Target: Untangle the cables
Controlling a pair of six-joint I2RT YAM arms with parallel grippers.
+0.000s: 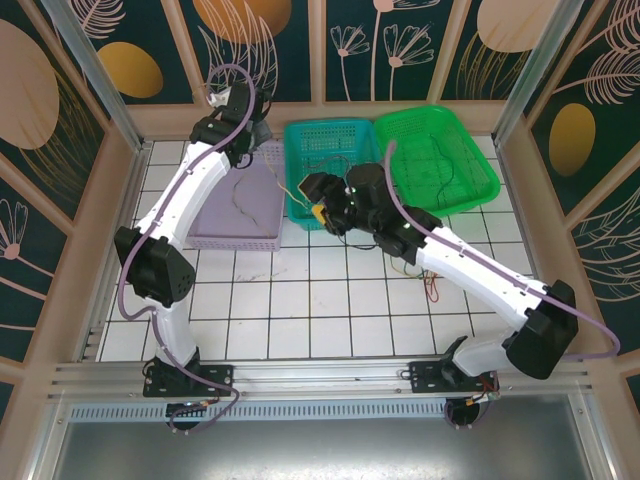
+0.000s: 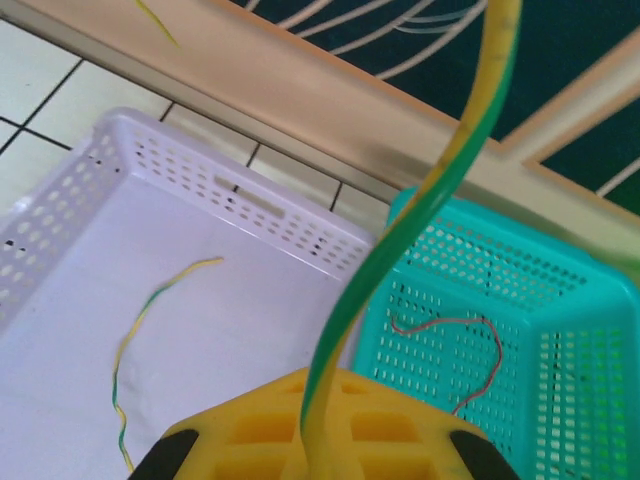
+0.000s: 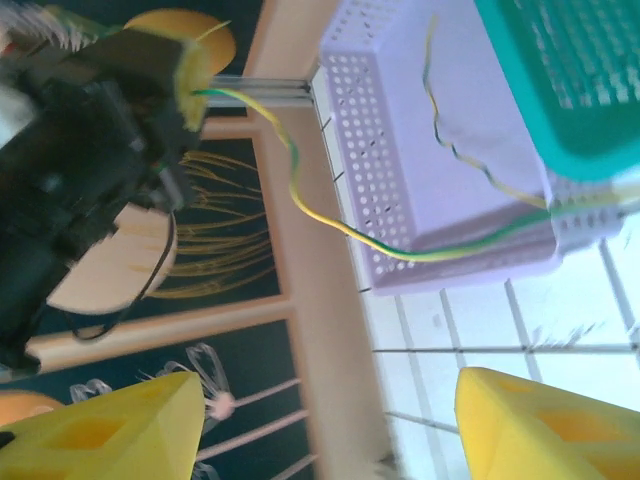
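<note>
Left hand (image 2: 315,430) clamped on green-yellow cable (image 2: 400,230) by lilac basket (image 2: 240,195). Right hand (image 3: 320,430): fingers spread wide, nothing held.

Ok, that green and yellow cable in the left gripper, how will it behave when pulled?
Probably floppy: the green-yellow cable sags in a loose curve from the left gripper. Likely very light, being so thin. Its smooth-looking sheath might slip in the grip.

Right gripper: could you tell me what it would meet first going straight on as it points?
Probably the green-yellow cable stretched across ahead of it, then the wall of the lilac basket; depth is unclear.
</note>
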